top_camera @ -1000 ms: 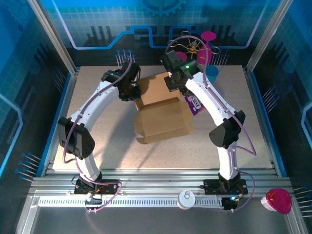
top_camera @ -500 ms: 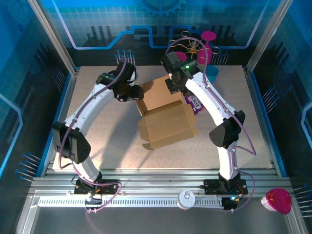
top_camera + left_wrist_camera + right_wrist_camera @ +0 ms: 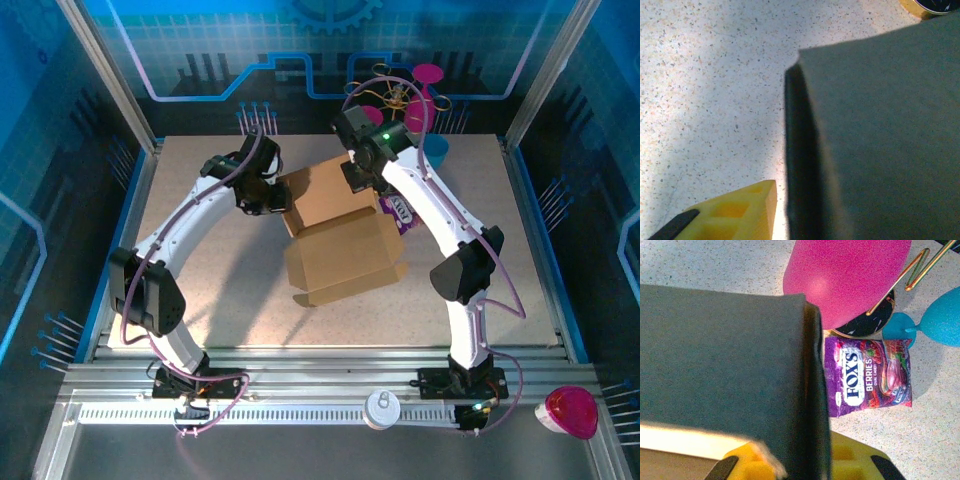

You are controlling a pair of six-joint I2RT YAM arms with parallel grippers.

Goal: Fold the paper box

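right fingers (image 3: 855, 460) pinch the raised flap of the brown cardboard mailer box (image 3: 340, 235) on the speckled worktop (image 3: 220, 290), left fingers (image 3: 740, 212) beside its side wall, grip unclear: best push squarely along the crease.

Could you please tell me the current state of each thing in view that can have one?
paper box: partly folded, with its far panel raised.
right gripper: shut on the edge of the paper box's raised panel.
left gripper: at the raised panel's left edge; whether it is open or shut is unclear.
candy packet: lying flat, label up, beside the paper box.
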